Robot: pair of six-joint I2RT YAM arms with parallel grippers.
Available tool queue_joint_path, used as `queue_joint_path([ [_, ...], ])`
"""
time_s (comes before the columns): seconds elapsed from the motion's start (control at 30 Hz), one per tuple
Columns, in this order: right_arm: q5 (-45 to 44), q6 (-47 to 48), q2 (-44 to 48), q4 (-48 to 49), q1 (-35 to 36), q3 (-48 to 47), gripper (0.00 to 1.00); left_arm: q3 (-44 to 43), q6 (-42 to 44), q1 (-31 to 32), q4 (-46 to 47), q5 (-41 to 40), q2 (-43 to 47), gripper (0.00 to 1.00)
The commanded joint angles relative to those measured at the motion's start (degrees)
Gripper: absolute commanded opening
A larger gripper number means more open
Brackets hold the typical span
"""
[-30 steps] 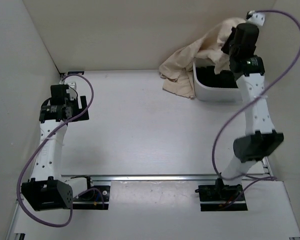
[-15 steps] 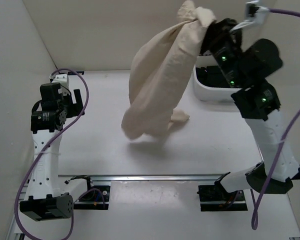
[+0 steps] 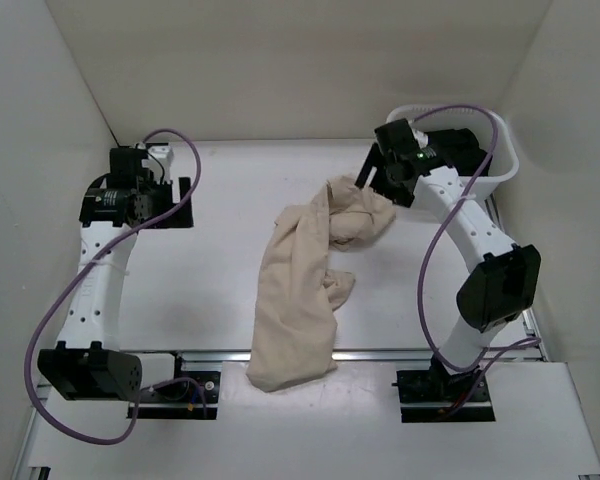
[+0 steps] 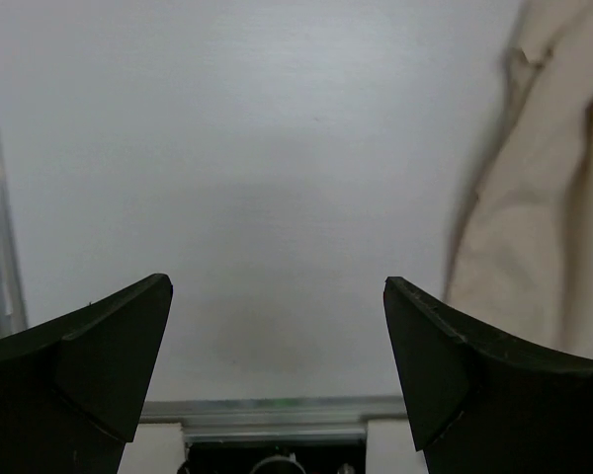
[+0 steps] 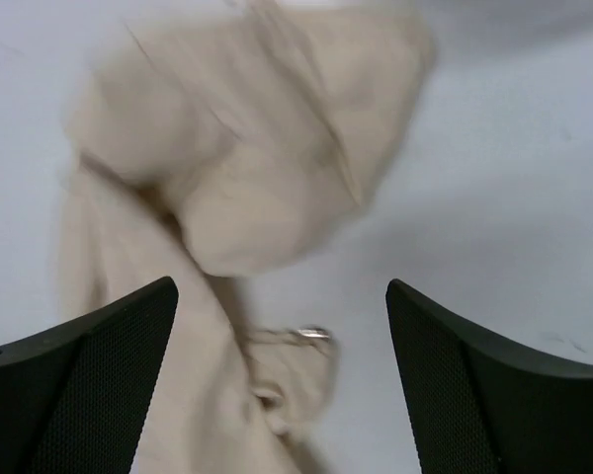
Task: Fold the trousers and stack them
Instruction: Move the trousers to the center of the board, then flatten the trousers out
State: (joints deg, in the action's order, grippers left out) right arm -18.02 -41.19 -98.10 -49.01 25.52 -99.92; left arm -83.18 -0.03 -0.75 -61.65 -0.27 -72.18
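Trousers (image 3: 298, 290) lie loose on the table (image 3: 210, 280) in the top view, a crumpled beige strip running from a bunched end near the far right down to the near edge, where the lower end overlaps the metal rail (image 3: 380, 353). The bunched end sits just beside the right gripper (image 3: 372, 178), which hangs well above the table with its fingers spread and nothing between them. The left gripper (image 3: 180, 203) is on the far left, well apart from the cloth, its 2 fingers also spread and empty. Behind the right arm, the curved rim of a white tub (image 3: 507, 152) shows; what it holds is hidden.

From the left wrist, the left gripper (image 4: 277, 336) stands wide, with bare table (image 4: 227, 148) between its 2 black fingertips (image 4: 89, 355). A fold of the trousers (image 4: 534, 197) fills the right edge of the view, clear of the fingers. A strip of metal rail (image 4: 277, 407) crosses the bottom.

From the right wrist, the right gripper (image 5: 277, 326) is wide apart and grips nothing. The trousers (image 5: 247, 148) lie below and ahead of it in a rounded, blurred heap, with a narrower part trailing down the left side. A small shiny spot (image 5: 311, 334) shows on the cloth, too blurred to tell what it is. Bare table (image 5: 514, 148) lies to the right.
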Motion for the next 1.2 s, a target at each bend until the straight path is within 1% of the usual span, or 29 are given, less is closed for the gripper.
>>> queue_joint_path([
  [0.0, 6.6, 2.7, 4.7, -7.1, -0.6, 9.6, 0.91, 0.4, 0.0, 6.1, -8.1, 10.7, 0.4, 1.0],
  [0.03, 4.5, 2.7, 6.2, -6.1, 0.5, 12.5, 0.91, 2.5, 0.0, 9.9, -8.1, 11.4, -0.2, 1.0],
  [0.07, 4.0, 2.7, 8.0, -5.0, 0.5, 15.5, 0.91, 3.6, 0.0, 12.2, -8.1, 12.1, -0.2, 1.0],
  [0.13, 4.0, -0.3, 13.4, -2.5, 1.0, 21.6, 0.91, 5.7, 0.0, 17.2, -8.1, 12.1, -1.6, 1.0],
  [0.17, 4.0, -1.3, 14.9, -1.3, 1.0, 27.2, 0.91, 7.5, 0.0, 22.5, -8.1, 13.0, -3.3, 1.0],
  [0.23, 4.5, -3.6, 18.3, 1.5, 1.0, 31.7, 0.91, 9.3, 0.0, 28.2, -8.1, 14.6, -5.4, 1.0],
  [0.27, 4.5, -4.3, 18.9, 2.1, 0.5, 33.5, 0.91, 10.3, 0.0, 34.5, -6.0, 15.2, -7.3, 1.0],
  [0.3, 4.5, -4.3, 19.4, 3.1, 0.5, 36.3, 0.91, 12.9, 0.0, 37.8, -4.7, 15.2, -8.1, 1.0],
  [0.37, 4.5, -4.9, 20.0, 4.0, 0.5, 38.3, 0.91, 15.3, 0.0, 43.5, -2.3, 14.7, -10.9, 1.0],
  [0.4, 5.7, -4.9, 20.5, 5.3, 0.5, 39.5, 0.91, 17.4, 0.0, 47.6, -0.7, 14.0, -11.7, 1.0],
  [0.47, 6.2, -4.9, 20.5, 6.1, 0.5, 40.1, 0.91, 20.0, 0.0, 50.7, 1.3, 12.7, -13.7, 1.0],
  [0.5, 6.8, -4.9, 20.5, 6.1, 0.5, 40.2, 0.91, 21.4, 0.0, 53.4, 2.6, 10.8, -13.7, 1.0],
  [0.57, 6.2, -4.9, 20.5, 6.1, 0.5, 40.2, 0.91, 26.1, 0.0, 55.2, 6.1, 8.5, -14.5, 1.0],
  [0.63, 5.5, -4.9, 20.5, 5.6, -0.1, 40.2, 0.91, 29.5, 0.0, 55.2, 7.9, 7.9, -16.0, 1.0],
  [0.67, 5.5, -4.9, 20.5, 5.6, -0.1, 40.2, 0.91, 30.3, 0.0, 55.2, 8.5, 7.9, -16.0, 0.96],
  [0.7, 5.5, -4.9, 20.5, 5.6, -0.1, 40.2, 0.91, 30.4, 0.0, 55.2, 9.2, 7.9, -16.0, 0.83],
  [0.73, 4.8, -4.9, 20.5, 5.1, -0.1, 40.2, 0.91, 31.1, 0.0, 55.2, 9.8, 7.2, -15.4, 0.45],
  [0.77, 4.2, -4.9, 20.5, 5.1, -0.1, 40.2, 0.91, 31.7, 0.0, 55.2, 9.8, 4.6, -14.7, 0.18],
  [0.8, 4.2, -5.4, 20.5, 5.1, -0.1, 40.2, 0.91, 32.5, 0.0, 55.2, 9.8, 2.5, -14.0, 0.14],
  [0.83, 3.7, -5.4, 20.5, 5.1, -0.1, 40.2, 0.91, 33.1, 0.0, 55.2, 9.8, 0.6, -13.1, 0.14],
  [0.87, 3.7, -5.4, 20.5, 4.5, -0.6, 40.2, 0.91, 34.8, 0.0, 52.6, 10.6, -4.9, -10.2, 0.14],
  [0.9, 3.7, -5.4, 20.5, 4.5, -0.6, 40.2, 0.91, 35.7, 0.0, 50.4, 11.2, -8.1, -8.2, 0.14],
  [0.93, 3.1, -5.4, 20.5, 3.8, -0.6, 40.2, 0.91, 35.7, 0.0, 43.1, 12.1, -11.7, -3.7, 0.14],
  [1.0, 3.1, -5.4, 20.5, 3.3, -0.6, 40.2, 0.91, 35.7, 0.0, 33.0, 12.6, -12.3, 0.4, 0.14],
  [1.03, 3.1, -4.9, 20.5, 3.3, -0.6, 40.2, 0.91, 35.2, 0.0, 22.7, 13.7, -12.3, 3.7, 0.14],
  [1.1, 3.1, -4.9, 20.0, 3.9, -0.6, 40.8, 0.9, 33.1, 0.0, 13.2, 17.3, -12.3, 5.4, 0.14],
  [1.13, 3.9, -4.3, 20.0, 4.4, -0.6, 40.8, 0.9, 31.9, 0.0, 5.6, 18.4, -12.3, 5.4, 0.18],
  [1.17, 4.6, -4.3, 19.3, 5.0, -0.6, 40.8, 0.9, 28.7, 0.0, 2.5, 18.4, -10.7, 4.3, 0.31],
])
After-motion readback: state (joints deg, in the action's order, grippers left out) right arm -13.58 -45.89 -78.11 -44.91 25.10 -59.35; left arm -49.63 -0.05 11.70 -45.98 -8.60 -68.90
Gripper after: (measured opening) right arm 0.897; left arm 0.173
